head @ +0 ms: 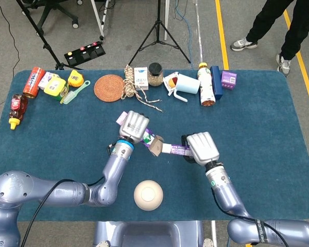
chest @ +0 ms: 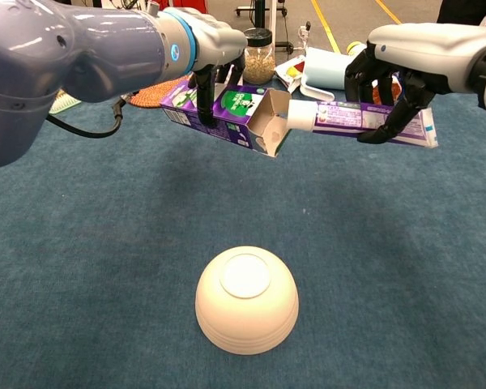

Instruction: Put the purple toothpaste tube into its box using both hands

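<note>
Landmark = upturned cream bowl (chest: 246, 298), nearest the robot, sitting on the blue surface (chest: 89, 308). Not part of the job; keep both arms above it.

Just beyond the bowl & above it, the two task items meet in mid-air. Left hand (chest: 213, 50) grips the purple box (chest: 227, 115) from on top, open end w/ flaps facing the robot's right & tilted slightly down. Right hand (chest: 397, 77) holds the purple toothpaste tube (chest: 360, 120) roughly level, fingers wrapped round the body, white cap (chest: 301, 119) leading. Cap is right at the box mouth; can't tell if it's already inside or only touching the flap. Head view agrees: box (head: 153, 142) & tube (head: 175, 149) end to end, beyond the bowl (head: 148, 195).

Step in hand, as I judge it: insertion. To do it well:
- match tube axis to box axis first; box is tilted, tube looks flatter, so tip one to suit the other
- keep the flaps from folding inward under the cap
- left hand steady as a brace, right hand does the push, slow
- right-hand fingers sit mid-tube, so they'll likely meet the box rim before it's fully in; prob. needs a regrip toward the crimped end

Well beyond the bowl, along the far edge: glass jar (chest: 257, 55), rope (chest: 213, 79), pale blue mug (chest: 330, 69). All well apart from the work.
</note>
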You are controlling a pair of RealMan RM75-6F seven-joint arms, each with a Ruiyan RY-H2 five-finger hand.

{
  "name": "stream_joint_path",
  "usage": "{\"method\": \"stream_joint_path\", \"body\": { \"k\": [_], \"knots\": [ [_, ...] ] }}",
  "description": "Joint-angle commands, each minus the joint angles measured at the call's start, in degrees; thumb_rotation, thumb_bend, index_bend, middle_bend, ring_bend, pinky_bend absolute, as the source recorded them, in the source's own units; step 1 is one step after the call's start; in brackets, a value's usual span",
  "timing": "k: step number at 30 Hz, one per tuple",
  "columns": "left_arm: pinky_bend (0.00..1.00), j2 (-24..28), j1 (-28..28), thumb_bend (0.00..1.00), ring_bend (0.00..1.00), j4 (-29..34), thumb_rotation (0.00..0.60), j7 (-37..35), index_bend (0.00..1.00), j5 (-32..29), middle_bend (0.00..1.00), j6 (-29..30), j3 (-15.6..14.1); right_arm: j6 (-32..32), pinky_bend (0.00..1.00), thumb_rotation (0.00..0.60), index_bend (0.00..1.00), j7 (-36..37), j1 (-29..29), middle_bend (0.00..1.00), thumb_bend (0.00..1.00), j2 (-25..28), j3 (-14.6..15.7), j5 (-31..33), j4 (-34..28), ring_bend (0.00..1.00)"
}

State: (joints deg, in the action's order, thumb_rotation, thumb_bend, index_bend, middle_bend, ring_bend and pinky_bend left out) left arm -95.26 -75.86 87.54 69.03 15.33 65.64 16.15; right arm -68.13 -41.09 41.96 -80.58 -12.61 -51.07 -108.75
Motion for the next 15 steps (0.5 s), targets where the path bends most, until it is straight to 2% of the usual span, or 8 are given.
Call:
{"method": "stream_joint_path", "body": {
  "k": [1,15],
  "knots": [
    [0.81,-0.68,-0.71,0.24,0.56,-0.21,0.6,0.63,0.62,-0.97,0.57,0.91,0.46,-1.89,0.7,0.6,0.56,-4.51,1.65,0.59,0.48,-0.74,-0.13,3.33,-1.42,0.57],
    [0.82,-2.07,-0.64,0.25,0.59,-1.57,0.6,-1.61,0.62,-2.25,0.57,-0.15,1.01,-6.06,0.72,0.6,0.56,-14.68,6.4,0.59,0.49,0.12,-1.98,13.64,-3.63,0.57]
  ]
}}
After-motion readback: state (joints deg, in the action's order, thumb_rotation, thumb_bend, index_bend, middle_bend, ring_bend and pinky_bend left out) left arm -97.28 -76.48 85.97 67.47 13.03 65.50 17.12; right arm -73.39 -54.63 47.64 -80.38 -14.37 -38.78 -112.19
